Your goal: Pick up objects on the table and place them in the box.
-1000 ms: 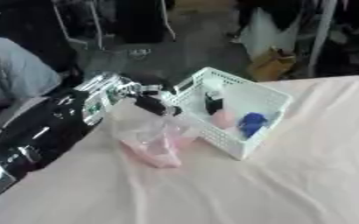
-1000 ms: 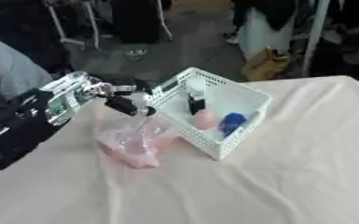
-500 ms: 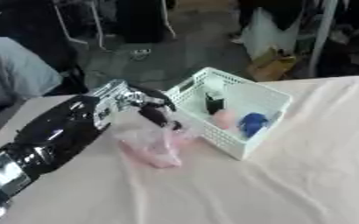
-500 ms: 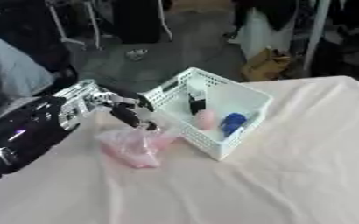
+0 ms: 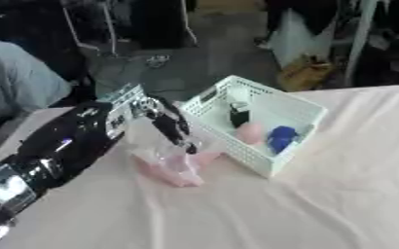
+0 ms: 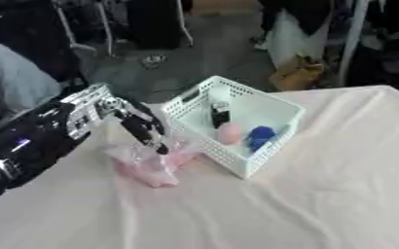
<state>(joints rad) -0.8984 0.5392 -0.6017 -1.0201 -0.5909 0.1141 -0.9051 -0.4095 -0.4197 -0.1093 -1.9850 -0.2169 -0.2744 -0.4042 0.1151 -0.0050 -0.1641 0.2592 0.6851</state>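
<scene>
A clear bag with pink contents [image 5: 175, 167] lies crumpled on the cloth-covered table, just left of the white lattice box [image 5: 301, 113]. My left hand [image 5: 171, 128] reaches down over the bag's top, its fingers not yet in the plastic. Inside the box sit a dark upright item [image 5: 239, 115], a pink object [image 5: 249, 132] and a blue object [image 5: 280, 138]. My right hand shows in neither view.
The pale pink tablecloth [image 5: 322, 204] spreads wide in front and to the right of the box. A person in a grey top [image 5: 15, 87] sits past the table's far left corner. Dark furniture and a brown bag [image 5: 301, 73] stand on the floor behind.
My left arm has come lower and nearer, and the hand has sunk towards the pink bag. The whole picture has shifted a little, so the camera moved too.
</scene>
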